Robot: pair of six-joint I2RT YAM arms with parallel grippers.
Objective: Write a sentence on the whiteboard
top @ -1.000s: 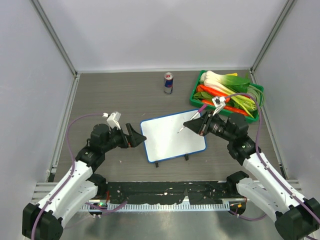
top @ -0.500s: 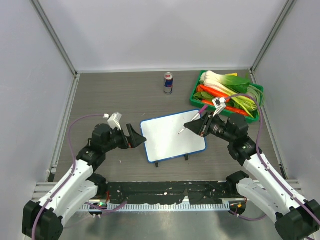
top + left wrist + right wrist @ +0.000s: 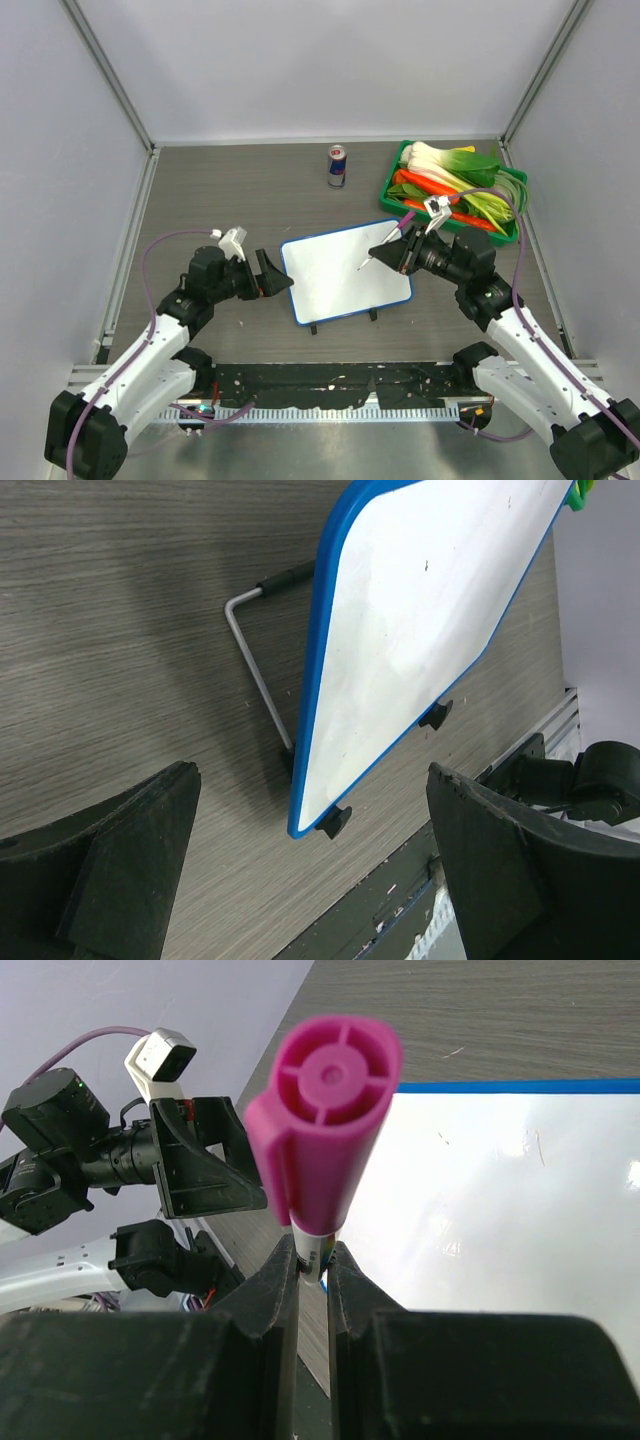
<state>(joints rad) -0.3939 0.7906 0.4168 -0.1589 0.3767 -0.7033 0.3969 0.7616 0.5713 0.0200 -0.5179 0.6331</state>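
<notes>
Nudged left gripper [image 3: 280, 275] nearer the whiteboard [image 3: 340, 285] — jaws wide, empty, likely to steady it; held right gripper [image 3: 312, 1260] pinched on pink marker [image 3: 325, 1130], 0 words written.

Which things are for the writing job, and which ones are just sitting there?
For the job:
- whiteboard, no words on it yet
- pink marker, pinched in the right gripper over the board
- left gripper, open by the board's left edge

Just lying about:
- drink can
- green tray of vegetables
</notes>
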